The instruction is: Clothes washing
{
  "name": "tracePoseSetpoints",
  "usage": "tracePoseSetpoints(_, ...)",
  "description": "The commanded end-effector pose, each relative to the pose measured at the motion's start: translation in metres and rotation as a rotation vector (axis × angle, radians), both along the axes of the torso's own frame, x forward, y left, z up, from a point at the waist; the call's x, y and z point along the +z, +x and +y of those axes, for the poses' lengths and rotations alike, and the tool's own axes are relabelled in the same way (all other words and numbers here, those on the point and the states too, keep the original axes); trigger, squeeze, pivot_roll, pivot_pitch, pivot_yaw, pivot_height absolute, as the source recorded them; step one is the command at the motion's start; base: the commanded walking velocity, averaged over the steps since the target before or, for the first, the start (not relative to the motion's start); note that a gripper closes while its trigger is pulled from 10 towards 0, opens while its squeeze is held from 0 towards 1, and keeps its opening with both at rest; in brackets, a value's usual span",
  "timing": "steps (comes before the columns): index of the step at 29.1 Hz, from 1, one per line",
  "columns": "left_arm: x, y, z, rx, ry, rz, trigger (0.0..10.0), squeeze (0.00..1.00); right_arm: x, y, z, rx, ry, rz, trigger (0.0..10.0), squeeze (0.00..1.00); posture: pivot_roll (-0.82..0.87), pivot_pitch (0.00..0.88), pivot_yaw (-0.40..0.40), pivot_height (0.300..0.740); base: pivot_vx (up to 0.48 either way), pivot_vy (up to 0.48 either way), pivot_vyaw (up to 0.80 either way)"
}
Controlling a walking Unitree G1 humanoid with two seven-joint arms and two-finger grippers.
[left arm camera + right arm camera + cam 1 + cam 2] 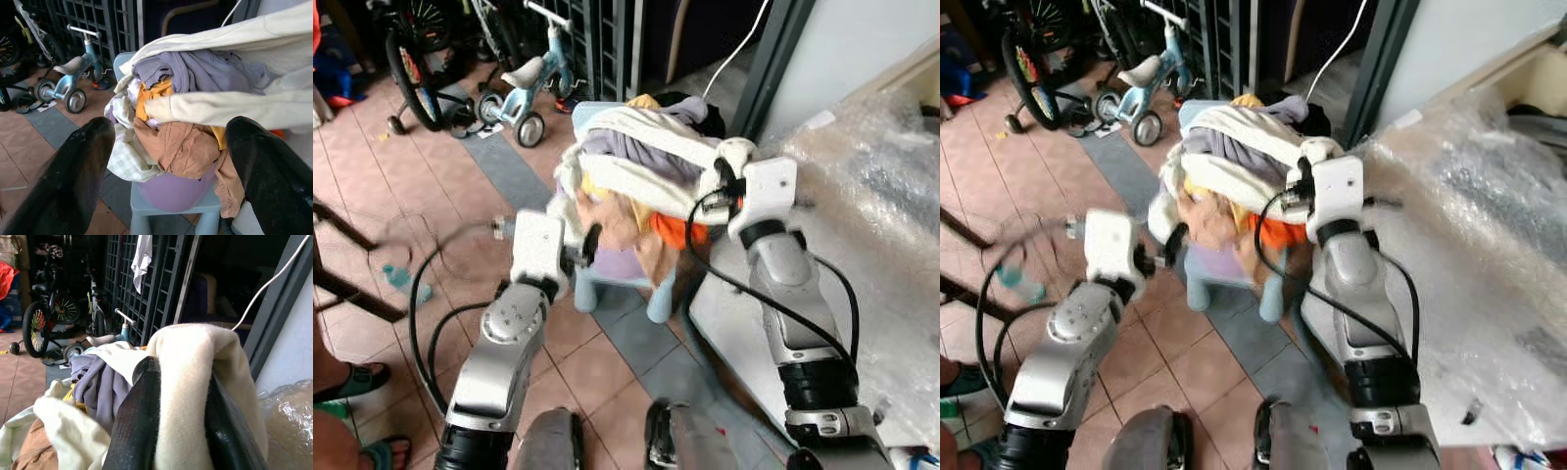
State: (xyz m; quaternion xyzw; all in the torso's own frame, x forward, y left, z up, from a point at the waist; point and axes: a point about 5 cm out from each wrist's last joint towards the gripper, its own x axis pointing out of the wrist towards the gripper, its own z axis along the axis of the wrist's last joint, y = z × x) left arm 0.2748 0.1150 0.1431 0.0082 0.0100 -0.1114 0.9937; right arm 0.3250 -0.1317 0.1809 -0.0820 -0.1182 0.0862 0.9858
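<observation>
clothes [641, 162] sit heaped in a purple basket [619, 262] on a small pale blue stool [661, 299], which i'll use as my landmark. in the left eye view, i see the right gripper [732, 157] at the top of the heap above the stool, pinching a cream garment [636, 132] that stretches across the pile. the left gripper [590, 243] hangs just beside the stool's left side, near the hanging brown cloth [612, 220]. a child's tricycle [524, 83] stands on the tiled floor [372, 196] well behind the stool, and a sheet of bubble wrap [876, 186] lies to its right.

in the left wrist view, my left fingers [78, 176] are spread wide, with the brown cloth and the basket between them but not touched.

in the right wrist view, the right fingers [139, 416] are pressed onto a thick fold of the cream garment, above the grey and yellow pieces.
</observation>
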Motion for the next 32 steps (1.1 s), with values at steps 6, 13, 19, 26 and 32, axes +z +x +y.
tracePoseSetpoints(6,0.006,0.001,0.0,-0.007,-0.08,-0.029,10.0,0.0,0.015,0.006,-0.013,-0.035,-0.028,-0.05,10.0,0.0,0.04,0.13,0.002,0.74,0.142,0.0,-0.72)
tracePoseSetpoints(13,0.007,0.003,0.002,-0.01,-0.09,-0.035,10.0,0.0,0.03,0.018,-0.02,0.006,-0.149,-0.121,10.0,0.0,0.03,0.129,0.007,0.74,0.364,0.0,-0.8)
tracePoseSetpoints(19,0.005,0.003,0.0,-0.006,-0.102,-0.032,10.0,0.0,0.072,0.043,-0.032,-0.017,-0.241,-0.238,10.0,0.0,0.03,0.12,0.008,0.74,0.393,0.0,-0.8)
tracePoseSetpoints(26,0.006,0.005,-0.002,-0.015,-0.115,-0.034,10.0,0.0,0.136,0.065,-0.05,-0.102,-0.272,-0.364,10.0,0.0,0.04,0.106,0.007,0.74,0.386,0.0,-0.8)
tracePoseSetpoints(32,0.004,0.004,0.0,0.012,-0.111,-0.022,10.0,0.0,0.163,0.074,-0.059,-0.172,-0.277,-0.395,10.0,0.0,0.04,0.101,0.003,0.74,0.0,0.0,-0.8)
